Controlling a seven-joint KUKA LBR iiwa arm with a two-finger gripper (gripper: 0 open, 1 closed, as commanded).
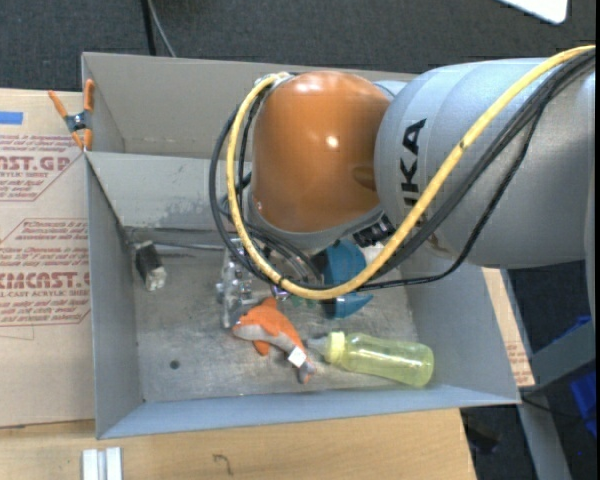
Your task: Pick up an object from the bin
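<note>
Beside the pincer (pixel 236 302), lumpy orange toy (pixel 267 322)

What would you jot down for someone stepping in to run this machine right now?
Pincer: low in the middle of the bin, right beside an orange thing. Open or shut cannot be told.
Things: a yellow-green bottle lies on its side by the near wall, right of the orange thing. A blue thing is half hidden under the arm. A small dark piece sits alone on the left.
Done: nothing visibly held or lifted.
Left: grip one thing and raise it out.
</note>
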